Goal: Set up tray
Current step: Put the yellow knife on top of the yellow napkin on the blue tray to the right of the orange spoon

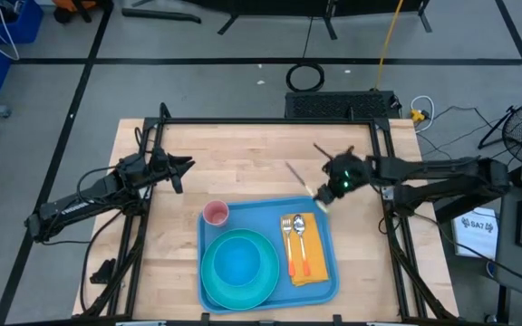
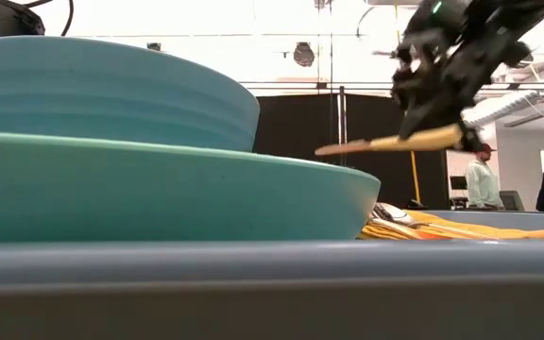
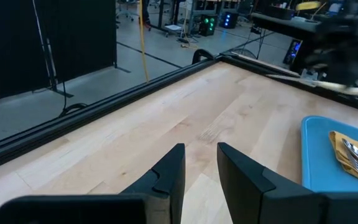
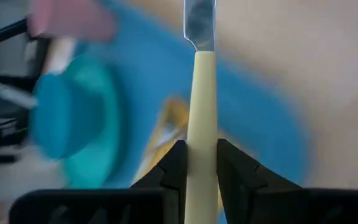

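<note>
Tray (image 1: pixel 320 222) at worktop (image 1: pixel 243 163) 6 o'clock, already loaded with plate (image 1: pixel 238 263), cup (image 1: pixel 216 213), napkin (image 1: pixel 314 263), fork (image 1: pixel 288 243), spoon (image 1: pixel 301 241); knife (image 4: pixel 202 112) pending, clenched in right claw (image 4: pixel 201 163) at tray's 1 o'clock; left claw (image 3: pixel 201 167) released, idle at 10 o'clock.

Smooth plastic tray (image 1: pixel 326 237) on a pale wood-grain table (image 1: pixel 243 163); the knife (image 4: pixel 201 93) has a shiny metal blade.

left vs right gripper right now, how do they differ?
The right gripper is shut on a knife with a pale yellow handle; the left gripper holds nothing, its fingers slightly apart. The right gripper hangs in the air just beyond the tray, near its far right corner; the left gripper waits over bare table, off to the tray's left. Both are dark two-finger grippers.
</note>
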Motion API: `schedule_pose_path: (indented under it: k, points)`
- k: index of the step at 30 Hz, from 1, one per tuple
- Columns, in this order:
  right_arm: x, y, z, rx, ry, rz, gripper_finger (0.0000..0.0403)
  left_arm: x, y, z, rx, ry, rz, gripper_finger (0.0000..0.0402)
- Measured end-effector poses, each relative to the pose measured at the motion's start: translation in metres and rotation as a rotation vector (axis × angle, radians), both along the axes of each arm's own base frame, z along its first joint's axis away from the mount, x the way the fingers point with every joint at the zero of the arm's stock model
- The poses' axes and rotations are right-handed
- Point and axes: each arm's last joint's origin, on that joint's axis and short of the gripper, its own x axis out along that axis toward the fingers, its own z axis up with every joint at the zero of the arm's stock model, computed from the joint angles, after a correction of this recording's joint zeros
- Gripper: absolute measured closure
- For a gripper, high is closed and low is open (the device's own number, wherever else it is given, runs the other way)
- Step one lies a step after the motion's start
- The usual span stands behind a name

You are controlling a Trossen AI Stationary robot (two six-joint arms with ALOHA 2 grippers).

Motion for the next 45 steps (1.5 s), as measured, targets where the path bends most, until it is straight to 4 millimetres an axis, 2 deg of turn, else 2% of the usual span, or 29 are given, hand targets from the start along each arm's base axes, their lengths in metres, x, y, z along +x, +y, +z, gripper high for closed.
schedule_pose_path:
  k: [5,10,14,17,21,26,34,45]
  points:
    - [-0.005,0.063,0.009,0.172,0.025,-0.009,0.0353,0.000,0.000,0.000,0.000,0.000,0.000,0.0305]
    - [-0.023,0.126,0.006,0.301,0.080,-0.178,0.0353,0.000,0.000,0.000,0.000,0.000,0.000,0.0305]
    - [-0.037,0.157,-0.004,0.264,0.025,-0.337,0.0353,0.000,0.000,0.000,0.000,0.000,0.000,0.0305]
    - [-0.037,0.172,-0.019,0.220,0.026,-0.373,0.0353,0.000,0.000,0.000,0.000,0.000,0.000,0.0305]
    - [-0.028,0.187,-0.041,0.202,0.071,-0.363,0.0353,0.000,0.000,0.000,0.000,0.000,-0.001,0.0305]
    - [-0.022,0.193,-0.060,0.181,0.128,-0.352,0.0353,0.000,0.000,0.000,0.000,0.000,-0.001,0.0305]
    - [-0.010,0.203,-0.072,0.237,0.044,-0.410,0.0353,0.000,0.000,0.000,0.000,0.000,0.000,0.0305]
    - [-0.009,0.202,-0.089,0.192,0.069,-0.489,0.0353,0.000,0.000,0.000,0.000,0.000,0.000,0.0305]
